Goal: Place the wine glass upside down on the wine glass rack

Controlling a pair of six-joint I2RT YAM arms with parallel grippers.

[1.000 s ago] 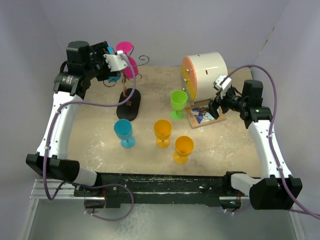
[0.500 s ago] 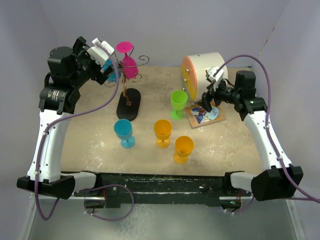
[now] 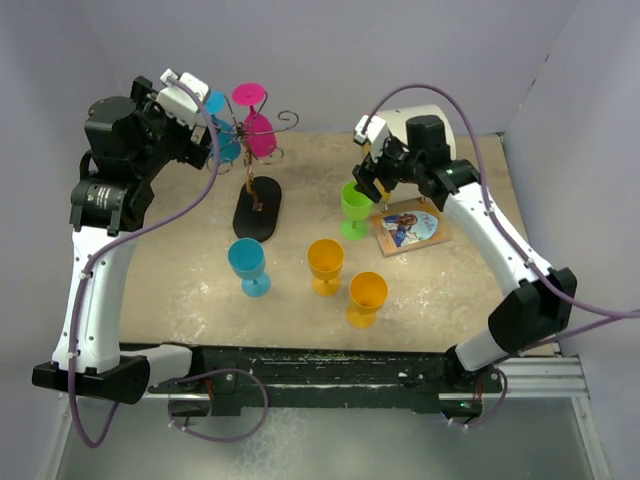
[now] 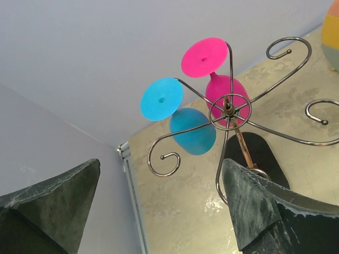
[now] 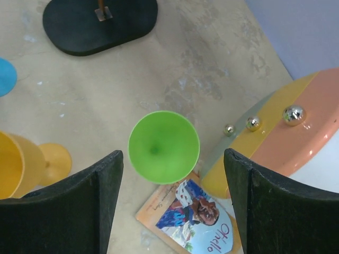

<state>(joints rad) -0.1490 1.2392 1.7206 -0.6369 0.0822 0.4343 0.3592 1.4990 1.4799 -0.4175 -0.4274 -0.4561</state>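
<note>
- The right end effector (image 5: 172,154) is spread wide and holds nothing. It hovers directly above the green wine glass (image 5: 164,147), which stands upright on the counter (image 3: 180,270) beside a picture card (image 3: 405,228).
- The left end effector (image 4: 161,164) is likewise wide open and empty, near the wine glass rack (image 3: 258,208). A pink glass (image 4: 222,90) and a blue glass (image 4: 193,137) hang inverted there.
- Handling, as a judgement: expect light, rigid plastic with a smooth, slick wall. The glass is top-heavy on its thin stem and easily tipped.
- Hold: close across the bowl below its rim, leaving the stem clear so you can invert the glass onto one of the rack's free arms.
</note>
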